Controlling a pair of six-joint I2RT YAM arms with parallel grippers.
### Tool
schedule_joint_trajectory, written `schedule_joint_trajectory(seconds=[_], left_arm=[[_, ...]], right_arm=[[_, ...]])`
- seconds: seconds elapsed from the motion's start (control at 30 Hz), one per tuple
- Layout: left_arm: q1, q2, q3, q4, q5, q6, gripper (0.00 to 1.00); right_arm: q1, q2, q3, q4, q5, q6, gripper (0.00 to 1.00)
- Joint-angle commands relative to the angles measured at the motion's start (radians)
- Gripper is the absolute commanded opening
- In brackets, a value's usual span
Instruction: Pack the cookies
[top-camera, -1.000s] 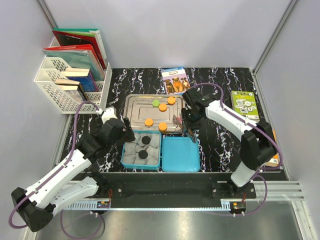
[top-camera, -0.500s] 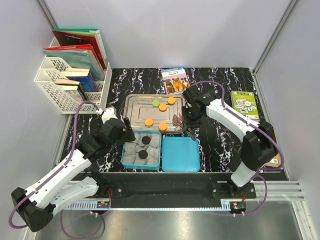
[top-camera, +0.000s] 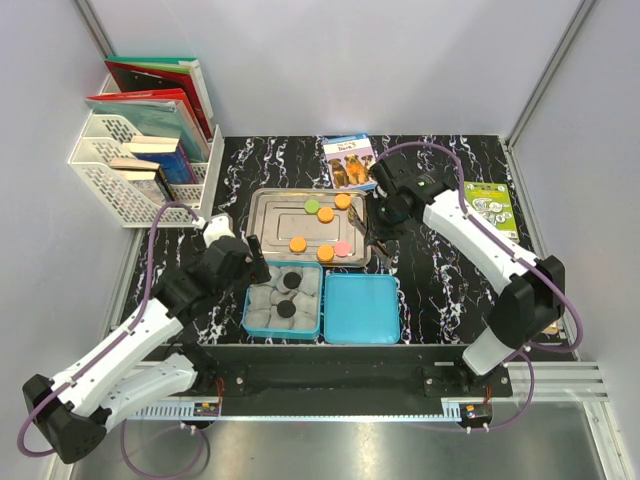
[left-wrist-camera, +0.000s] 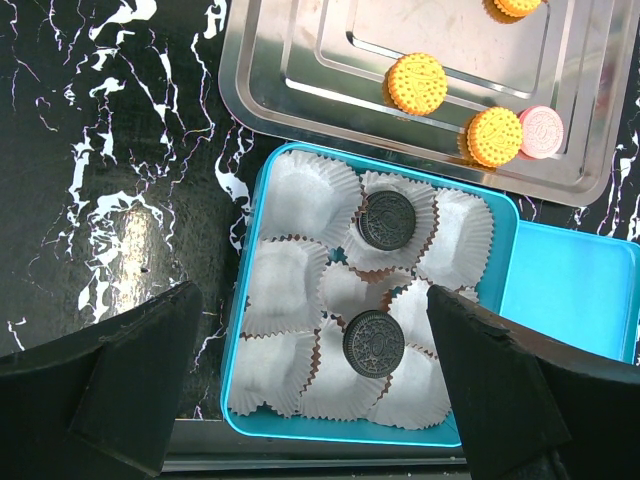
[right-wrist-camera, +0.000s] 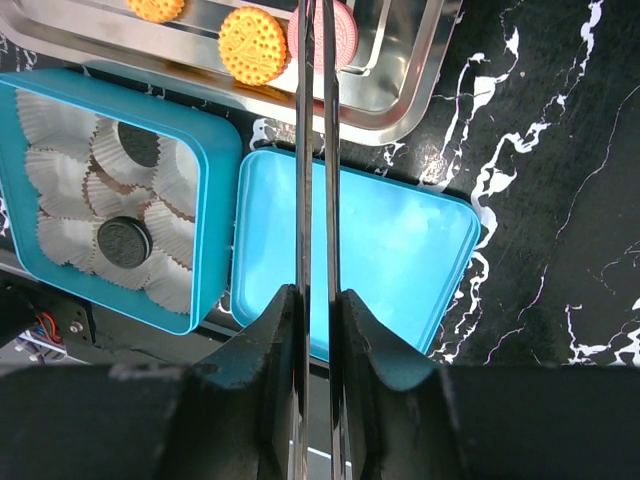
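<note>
Several orange cookies (top-camera: 298, 244), a green one (top-camera: 312, 206) and a pink one (top-camera: 342, 247) lie on the steel tray (top-camera: 268, 205). Two black cookies (top-camera: 285, 310) sit in paper cups in the blue box (top-camera: 252, 322). My right gripper (top-camera: 380, 222) is shut on metal tongs (right-wrist-camera: 312, 150). In the right wrist view the tongs' blades cross the pink cookie (right-wrist-camera: 346, 30) beside an orange one (right-wrist-camera: 252, 45). My left gripper (left-wrist-camera: 320, 340) is open and empty above the box, at its back left corner; both black cookies lie farther in.
The blue lid (top-camera: 361, 308) lies right of the box. A white rack of books (top-camera: 140, 150) stands at the far left. A booklet (top-camera: 349, 160) lies behind the tray, and a green card (top-camera: 489, 208) lies at the right.
My right gripper with the tongs has risen. The pink cookie now lies uncovered on the tray's near right corner. The left arm has not moved.
</note>
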Motion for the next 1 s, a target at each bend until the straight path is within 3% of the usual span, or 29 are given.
schedule_joint_trajectory(seconds=[0.0,0.1,0.23,0.4,0.5,0.97], left_arm=[[0.002,0.008,0.001,0.049,0.018,0.0,0.99],[0.004,0.011,0.001,0.049,0.019,0.0,0.99],[0.004,0.01,-0.003,0.049,0.019,0.003,0.99],[0.002,0.013,0.001,0.05,0.021,0.0,0.99],[0.004,0.017,0.001,0.054,0.027,-0.005,0.99],[0.002,0.01,-0.006,0.055,0.039,-0.008,0.99]], right_arm=[[-0.001,-0.037,0.043,-0.023,-0.01,-0.012,0.14],[-0.001,-0.039,0.006,0.001,-0.059,-0.007,0.17],[0.022,-0.04,-0.046,0.009,-0.082,-0.007,0.36],[0.056,-0.059,-0.079,0.003,-0.075,-0.002,0.4],[0.073,-0.077,-0.088,-0.006,-0.062,0.001,0.48],[0.077,-0.063,-0.129,0.014,0.0,-0.012,0.55]])
